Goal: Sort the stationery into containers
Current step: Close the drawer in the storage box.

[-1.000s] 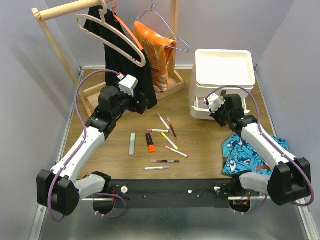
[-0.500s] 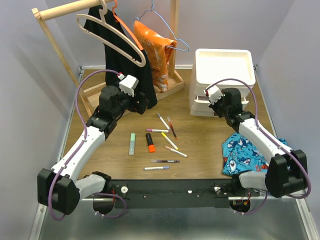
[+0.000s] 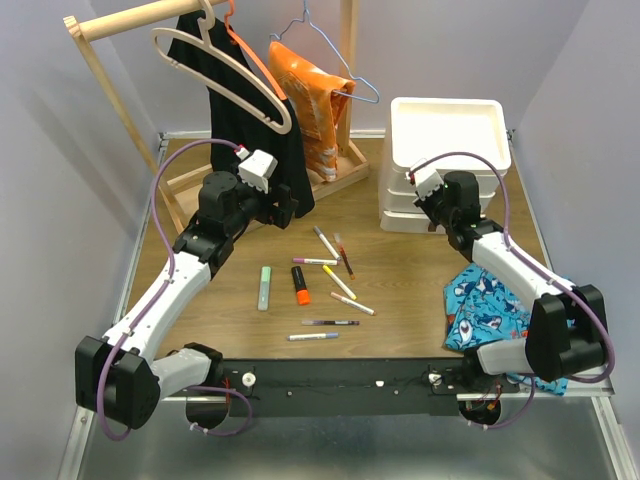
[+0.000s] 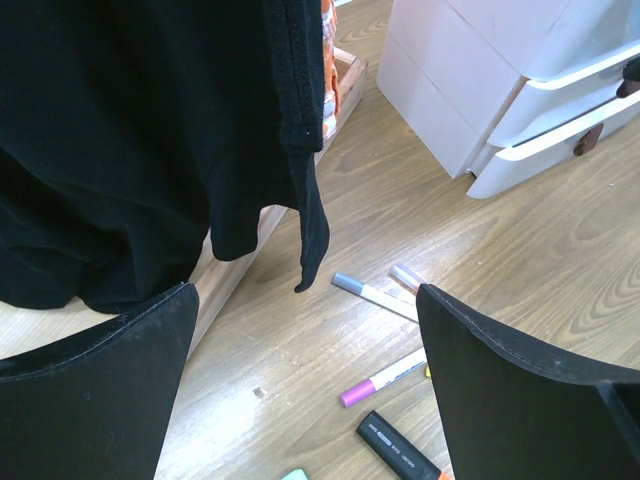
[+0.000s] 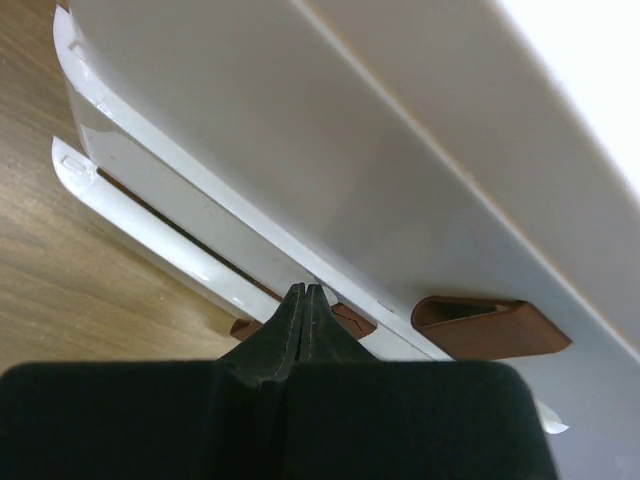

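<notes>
The wooden table (image 3: 400, 290) carries everything. The white plastic three-tier drawer unit (image 3: 393, 195) stands at its far right, drawer fronts turned toward the arms. In the left wrist view the lowest front sits a little proud of the others. The left gripper (image 4: 305, 300) hangs with its fingers spread wide and nothing between them, beside the hem of a black garment (image 4: 150, 130). The right gripper (image 5: 303, 300) is up against the drawer fronts, its fingers pressed together and holding nothing. Their tips touch the seam between two drawers; which tiers, I cannot tell for certain. The scattered pens and highlighters (image 3: 325, 243) lie loose on the middle of the table, none of them in the unit. They are just ahead of and below the left gripper and well apart from the right one, so the left arm is the nearer for picking. Most lie on a diagonal, while the pale green highlighter (image 3: 264, 287) and the orange highlighter with a black cap (image 3: 299, 284) point roughly away from the bases. The coming move, I judge, turns on the small brown pull tab (image 5: 350, 322). It sits directly behind the right fingertips, its long axis along the drawer front and across the closed fingers. They would have to part or hook it to draw the drawer out.
</notes>
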Controlling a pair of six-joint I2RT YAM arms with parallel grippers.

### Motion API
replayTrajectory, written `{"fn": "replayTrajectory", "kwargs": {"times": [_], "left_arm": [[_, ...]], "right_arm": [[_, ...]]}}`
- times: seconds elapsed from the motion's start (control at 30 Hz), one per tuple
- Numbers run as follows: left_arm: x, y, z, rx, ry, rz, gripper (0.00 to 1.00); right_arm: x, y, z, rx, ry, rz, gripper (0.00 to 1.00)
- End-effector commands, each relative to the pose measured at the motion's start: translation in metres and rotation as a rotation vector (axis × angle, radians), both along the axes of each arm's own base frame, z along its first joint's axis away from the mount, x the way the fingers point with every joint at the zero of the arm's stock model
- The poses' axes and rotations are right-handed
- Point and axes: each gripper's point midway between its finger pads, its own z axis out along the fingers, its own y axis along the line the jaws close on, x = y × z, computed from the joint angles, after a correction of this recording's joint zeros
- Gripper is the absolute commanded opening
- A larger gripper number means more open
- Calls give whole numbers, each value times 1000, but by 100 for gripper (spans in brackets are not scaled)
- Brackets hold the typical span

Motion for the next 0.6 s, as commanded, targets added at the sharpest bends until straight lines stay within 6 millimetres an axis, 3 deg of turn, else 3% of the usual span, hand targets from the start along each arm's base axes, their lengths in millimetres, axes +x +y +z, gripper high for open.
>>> {"fn": "replayTrajectory", "kwargs": {"times": [0.0,0.13,0.23,0.27,0.33,0.4,0.47,0.57], "left_arm": [[1,-3,0,-18,-5,-11,99],[1,-3,0,-19,-4,-11,99],[-1,-2,3,-18,-8,-11,99],[-1,-2,4,-16,-8,-12,99],[-3,-1,5,-20,-11,-13,99],[-2,-2,5,-25,-13,-15,99],[-2,-4,5,-36,-20,-21,99],[-2,-5,3,-50,-12,-22,99]], "right_arm": [[18,-2,28,39,-114,-37,1],[11,-1,28,73,-89,-51,1],[-6,-3,45,149,-25,-109,12],[-22,-5,38,159,60,-135,19],[-40,3,57,273,105,-163,25],[-68,14,48,356,231,-159,38],[-87,20,41,396,283,-136,43],[-108,27,9,432,370,-123,35]]}}
